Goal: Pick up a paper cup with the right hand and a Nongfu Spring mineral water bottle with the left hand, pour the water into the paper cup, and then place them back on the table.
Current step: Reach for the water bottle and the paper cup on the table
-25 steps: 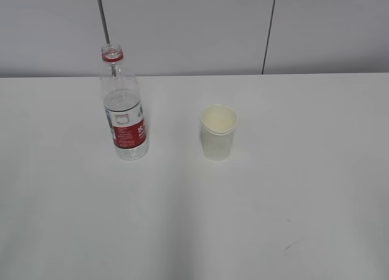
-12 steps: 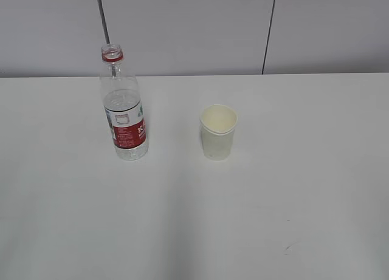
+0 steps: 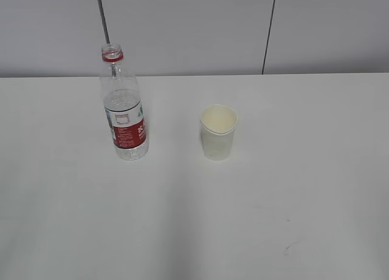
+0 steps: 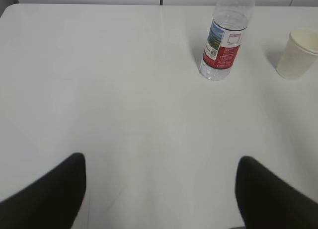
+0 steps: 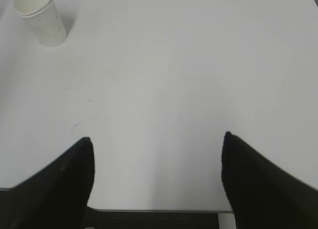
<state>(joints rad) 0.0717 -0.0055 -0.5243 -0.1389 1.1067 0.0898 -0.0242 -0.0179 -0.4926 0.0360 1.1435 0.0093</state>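
The task had not properly begun: neither object was in any grip, so the step in hand was the approach to the first pick-ups. The Nongfu Spring mineral water bottle (image 3: 123,107) stood upright and capless on the white surface (image 3: 292,219), partly filled, with the paper cup (image 3: 218,132) upright near it on its right, apart from it and apparently empty.

The left tool (image 4: 159,189) showed only as 2 dark fingertips at the bottom corners of its wrist view, spread wide with bare surface between them; the bottle lay well ahead and a little to the right. The right tool (image 5: 156,177) was likewise spread wide, pinching nothing, and the cup sat far off toward the upper left of its view. Neither tool appeared in the exterior view.

Judging from this, the next move called for each arm to reach forward: the right one swinging left to bracket the cup's wall gently, since thin paper would crush easily, and the left one aligning with the bottle's labelled middle to keep it upright.
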